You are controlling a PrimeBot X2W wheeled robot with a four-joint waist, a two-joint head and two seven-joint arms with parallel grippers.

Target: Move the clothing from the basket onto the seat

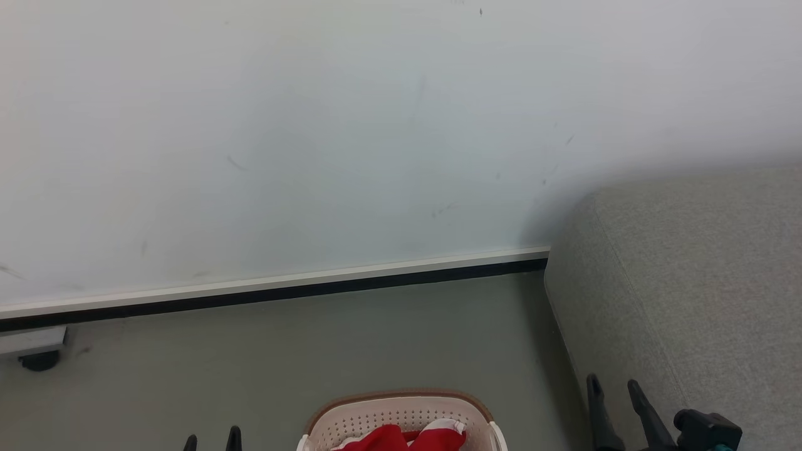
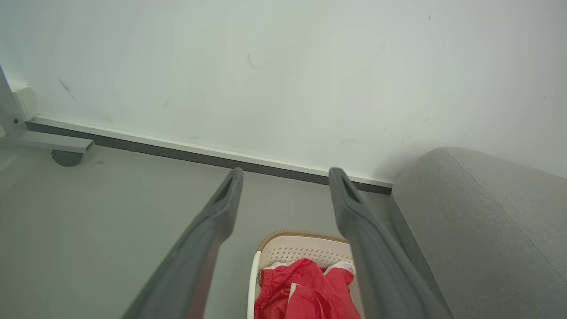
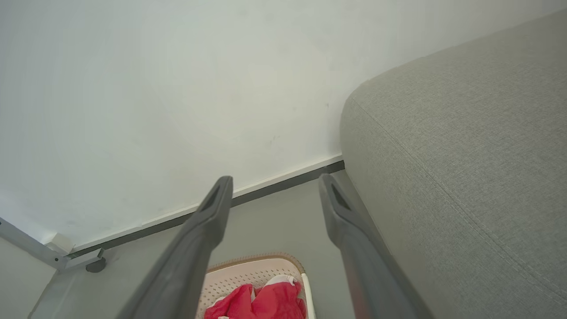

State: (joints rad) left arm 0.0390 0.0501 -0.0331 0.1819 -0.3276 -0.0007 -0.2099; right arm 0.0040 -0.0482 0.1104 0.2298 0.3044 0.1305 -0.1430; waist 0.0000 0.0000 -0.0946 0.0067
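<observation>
The cream basket (image 1: 401, 410) with a brown rim stands on the grey floor at the bottom middle of the head view, holding the red clothing (image 1: 407, 438) with white trim. The grey seat (image 1: 689, 294) fills the right side. My left gripper (image 1: 212, 441) is open, its tips low and left of the basket. My right gripper (image 1: 615, 391) is open beside the seat's front edge, right of the basket. In the left wrist view the basket (image 2: 305, 250) and clothing (image 2: 305, 290) lie below the open left gripper (image 2: 285, 177). The right wrist view shows the basket (image 3: 257, 272), clothing (image 3: 261, 301), seat (image 3: 465, 155) and open right gripper (image 3: 272, 184).
A pale wall with a white and black skirting (image 1: 276, 291) runs behind the basket. A grey metal frame foot with a caster (image 1: 37, 347) sits at the far left by the wall. Bare grey floor (image 1: 250, 376) lies between the wall and the basket.
</observation>
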